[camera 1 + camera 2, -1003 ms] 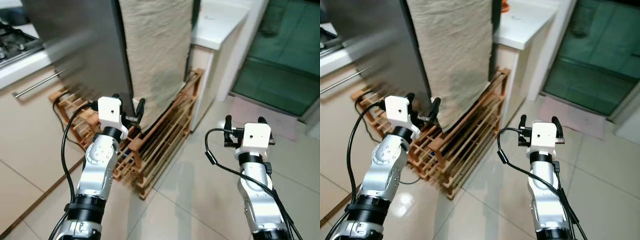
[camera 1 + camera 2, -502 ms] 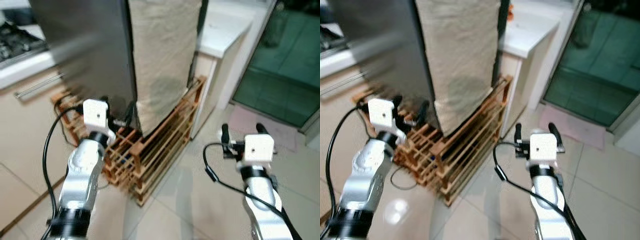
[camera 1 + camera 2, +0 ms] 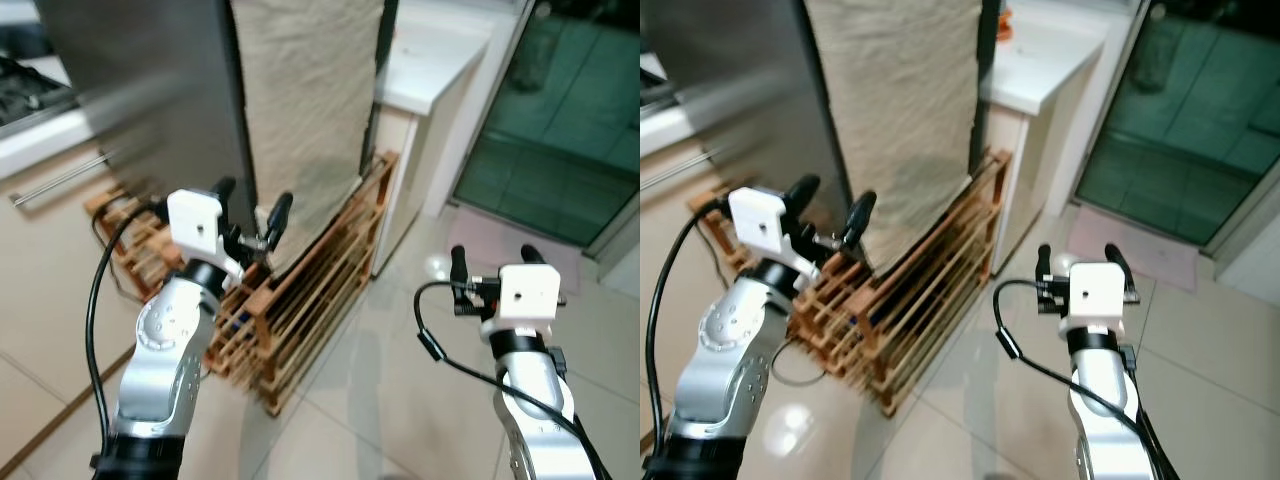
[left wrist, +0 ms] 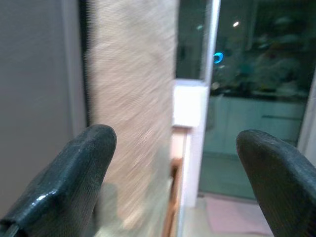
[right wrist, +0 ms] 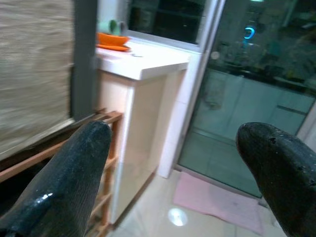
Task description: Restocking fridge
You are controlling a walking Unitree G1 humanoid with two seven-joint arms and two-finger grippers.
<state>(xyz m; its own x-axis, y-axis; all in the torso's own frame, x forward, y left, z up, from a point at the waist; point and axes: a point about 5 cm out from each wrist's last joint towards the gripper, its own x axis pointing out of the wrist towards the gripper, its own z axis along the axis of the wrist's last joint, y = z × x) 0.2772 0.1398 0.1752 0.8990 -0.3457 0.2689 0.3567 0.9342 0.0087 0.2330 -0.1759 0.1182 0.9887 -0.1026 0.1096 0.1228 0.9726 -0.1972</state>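
Note:
The grey steel fridge point(image 3: 150, 90) stands at the upper left, closed, with a beige cloth point(image 3: 300, 100) hanging down its side. My left gripper point(image 3: 254, 195) is raised in front of the fridge's lower corner, open, with nothing between its fingers point(image 4: 74, 173). The corner edge and the cloth lie just beyond them. My right gripper point(image 3: 493, 255) hovers open and empty over the tiled floor to the right, pointing toward the glass door.
A wooden slatted rack point(image 3: 310, 290) lies on the floor under and beside the fridge. A white counter point(image 3: 440, 60) with an orange dish point(image 5: 112, 39) stands behind it. A dark glass door point(image 3: 560, 130) and pink mat point(image 3: 1150, 250) are at right. Cabinets with a bar handle point(image 3: 60, 180) are at left.
The whole view has shifted as the camera moved. My left gripper has come up and toward the fridge's corner. The right gripper holds about the same pose.

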